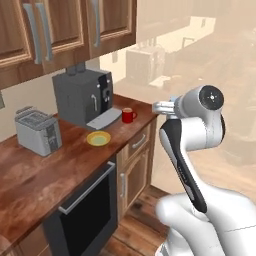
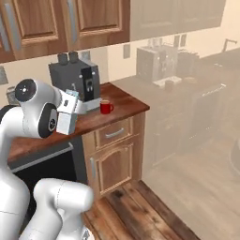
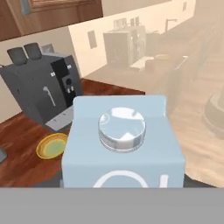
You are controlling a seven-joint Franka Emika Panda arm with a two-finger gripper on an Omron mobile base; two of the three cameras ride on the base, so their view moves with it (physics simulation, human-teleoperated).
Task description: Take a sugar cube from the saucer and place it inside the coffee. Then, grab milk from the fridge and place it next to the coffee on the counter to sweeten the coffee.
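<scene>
The milk [image 3: 122,144], a pale blue carton with a round grey cap, fills the lower middle of the hand view. My gripper [image 2: 70,107] is shut on the carton [image 2: 66,123], which is held in the air in front of the counter [image 1: 50,165]. The carton hides my fingertips in the hand view. The coffee, a red mug [image 1: 128,115], stands on the counter near its right end, beside the coffee machine's tray. The yellow saucer [image 1: 98,138] lies just in front and left of the mug [image 2: 106,107]; in the hand view the saucer [image 3: 51,145] sits left of the carton. The sugar cube and the fridge are out of view.
A big grey-black coffee machine [image 1: 82,95] stands at the back of the counter, with a silver toaster [image 1: 37,131] to its left. Wooden wall cabinets [image 1: 60,30] hang above. A black oven [image 1: 82,205] and drawers sit below. Right of the counter's end is a pale, shiny wall.
</scene>
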